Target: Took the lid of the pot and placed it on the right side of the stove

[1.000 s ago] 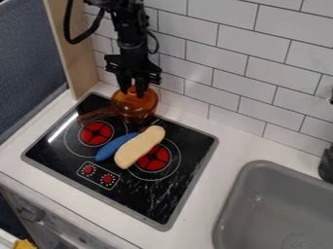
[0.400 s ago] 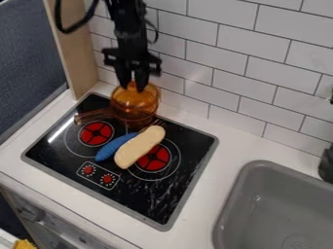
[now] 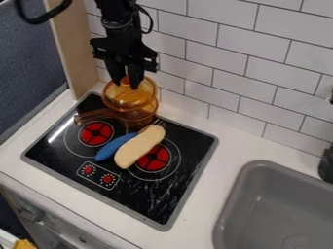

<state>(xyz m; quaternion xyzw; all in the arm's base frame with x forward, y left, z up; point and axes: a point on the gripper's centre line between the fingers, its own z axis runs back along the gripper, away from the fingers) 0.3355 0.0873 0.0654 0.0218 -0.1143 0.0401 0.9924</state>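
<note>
At the stove's back L corner, near the wall, the black gripper (image 3: 128, 85) points down w/ its two fingers closed in on the knob of the clear orange lid (image 3: 130, 100), one finger each side, so it's holding the lid. Lid sits up over the orange pot (image 3: 139, 118), a bit toward the view's upper L & overlapping the pot's top; can't tell if the rims touch anywhere. Pot stands on the black stove (image 3: 159, 204), its handle (image 3: 93, 115) sticking out L, just above the L burner (image 3: 96, 133) in the view. Lid's not on the R side of the stove. Mid-stove, a blue ridged thing (image 3: 113, 148) lies just beside a long beige thing (image 3: 139, 147), both on a slant; the beige one partly covers the R burner (image 3: 155, 158). Small prongs (image 3: 160, 123) poke out by its upper end, rest hidden. Re: markings, the L dial (image 3: 88, 169) & R dial (image 3: 107, 179) are red w/ little white marks around 'em, inside a white outline nr the front edge; too small to make out more. White counter (image 3: 218, 151) runs round the stove, gray sink (image 3: 280, 214) to the R, white tiles (image 3: 214, 58) behind, wood panel (image 3: 73, 48) at upper L.
</note>
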